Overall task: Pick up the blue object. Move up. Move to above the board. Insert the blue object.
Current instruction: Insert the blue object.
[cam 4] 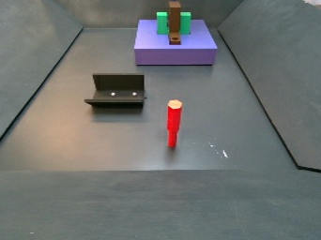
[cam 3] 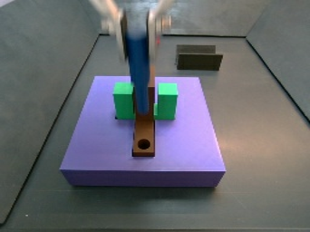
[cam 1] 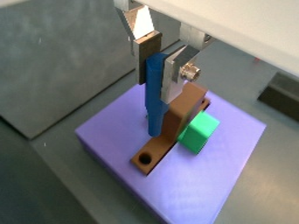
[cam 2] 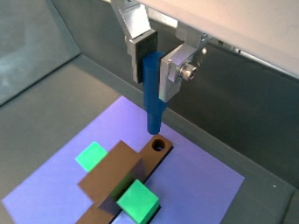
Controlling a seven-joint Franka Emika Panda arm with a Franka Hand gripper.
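the claw [cam 2: 158, 54] grips the blue object [cam 2: 156, 92] upright above the board [cam 2: 117, 176]; next, lower it straight into the hole [cam 2: 159, 145].

You have a red peg [cam 4: 174, 123] standing upright on the grey floor [cam 4: 75, 122], with the fixture [cam 4: 116, 90] near it and apart. Farther back sits the lavender slab [cam 4: 194, 53], and two green blocks [cam 3: 123, 101] [cam 3: 168, 101] stand on its top side by side.
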